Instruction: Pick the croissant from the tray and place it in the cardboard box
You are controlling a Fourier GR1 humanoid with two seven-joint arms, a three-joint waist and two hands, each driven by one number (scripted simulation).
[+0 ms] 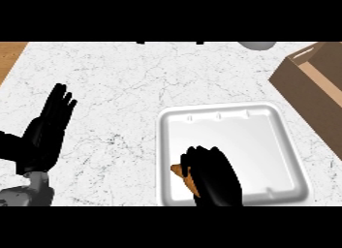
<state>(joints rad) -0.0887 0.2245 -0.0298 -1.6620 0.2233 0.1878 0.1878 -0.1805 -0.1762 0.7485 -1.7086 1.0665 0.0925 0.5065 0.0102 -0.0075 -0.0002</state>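
We read no brand, label or writing on anything here. Our right hand, black and glossy, lies over the lower left part of the white, shallow, round-cornered foam tray, its fingers curled down around the golden-brown, flaky croissant. Only a sliver of the pastry shows at the hand's left side, inside the tray near its bottom left corner; the rest is hidden under our fingers. The tray has a raised rim with small notches along its top edge and one near the lower right. Its remaining floor is smooth and bare.

Our left hand rests open at the left of the view, fingers straight and pointing up, well apart from the tray, over the white marble-veined counter. The brown cardboard box stands at the right, set at an angle, its open top showing a paler inner wall; it sits near the tray's upper right corner. A strip of wooden surface borders the counter at the left. A grey rounded object is cut off by the top edge. Between tray and box, the marble lies open.
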